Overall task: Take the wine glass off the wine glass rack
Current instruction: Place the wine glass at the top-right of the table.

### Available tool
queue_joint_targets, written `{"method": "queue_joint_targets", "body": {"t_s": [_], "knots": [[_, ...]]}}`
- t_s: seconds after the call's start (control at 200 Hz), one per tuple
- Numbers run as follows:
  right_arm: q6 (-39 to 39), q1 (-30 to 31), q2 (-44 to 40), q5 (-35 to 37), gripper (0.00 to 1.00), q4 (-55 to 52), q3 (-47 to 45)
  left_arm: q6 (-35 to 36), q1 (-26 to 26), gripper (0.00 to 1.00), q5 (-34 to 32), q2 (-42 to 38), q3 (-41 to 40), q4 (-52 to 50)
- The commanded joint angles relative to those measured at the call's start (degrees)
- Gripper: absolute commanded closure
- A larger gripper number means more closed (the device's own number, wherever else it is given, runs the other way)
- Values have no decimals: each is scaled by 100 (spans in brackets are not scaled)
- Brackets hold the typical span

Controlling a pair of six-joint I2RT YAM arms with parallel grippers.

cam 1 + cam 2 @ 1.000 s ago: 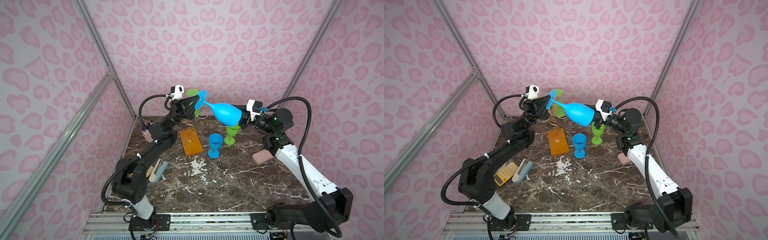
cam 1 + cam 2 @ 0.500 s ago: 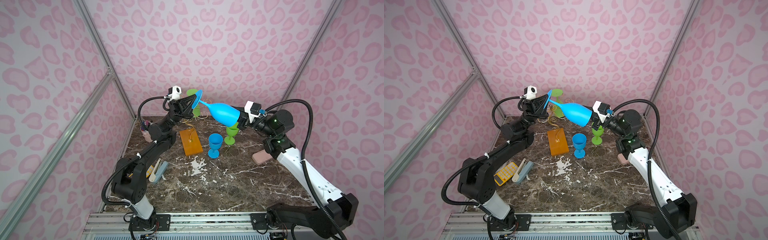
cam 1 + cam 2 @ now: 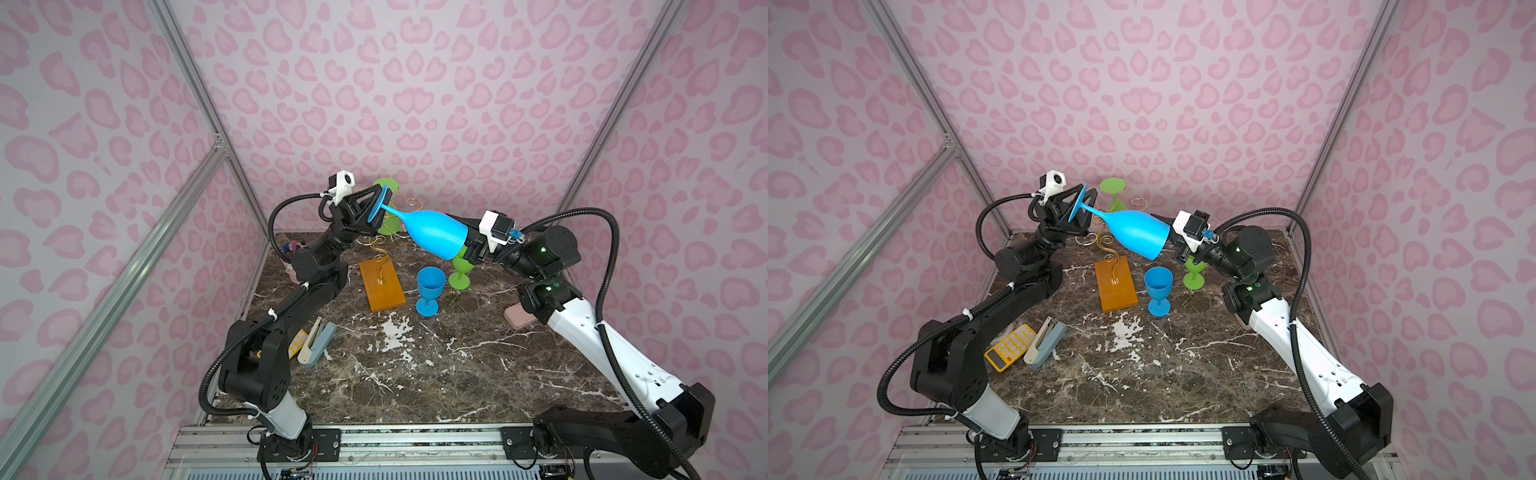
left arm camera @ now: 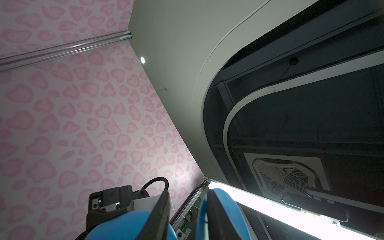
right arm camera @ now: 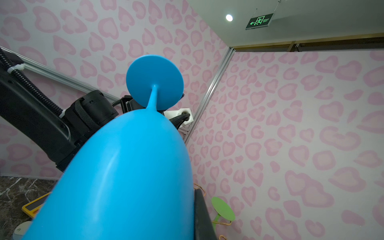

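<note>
Marble table (image 3: 415, 374), blue wine glass (image 3: 436, 235), tilted sideways

Bright, even light; soft shadows

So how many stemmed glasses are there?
4: large blue glass held in mid-air; small blue glass standing on the table; standing green glass beside it, partly hidden; hanging green glass on the rack.
</note>
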Motion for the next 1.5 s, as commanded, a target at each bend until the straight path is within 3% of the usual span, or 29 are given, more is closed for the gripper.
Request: {"method": "queue_joint_targets", "body": {"t_s": [0.0,0.04,0.17,0.425,0.505,0.67,0.82,0.98,1.27,1.49], "knots": [[53,86,22,243,100,634,-41,-2878,30,65,375,-106,-33,82],[103,98,-8,341,100,714,-49,-2861,60,65,382,-130,-37,82],[155,97,-247,684,100,462,28,-2783,216,49,417,-280,-98,82],[-79,61,-878,1348,100,-1777,822,-2588,462,20,655,-468,86,82],[16,32,-873,1767,100,-2465,1387,-2475,498,11,716,-482,220,82],[558,-303,-348,2182,100,-3808,2899,-2182,568,0,749,-569,393,73],[926,-727,701,2347,100,-5671,4877,-1904,719,2,934,-801,393,17],[1325,-1203,1714,2465,100,-6881,6427,-1415,1033,2,1148,-1109,279,-246],[1349,-1717,2741,2973,100,-7512,6917,-1033,1619,2,1426,-1300,278,-478],[1260,-2039,3830,3165,100,-8376,7768,-247,1943,2,1715,-1506,393,-1068]]}}
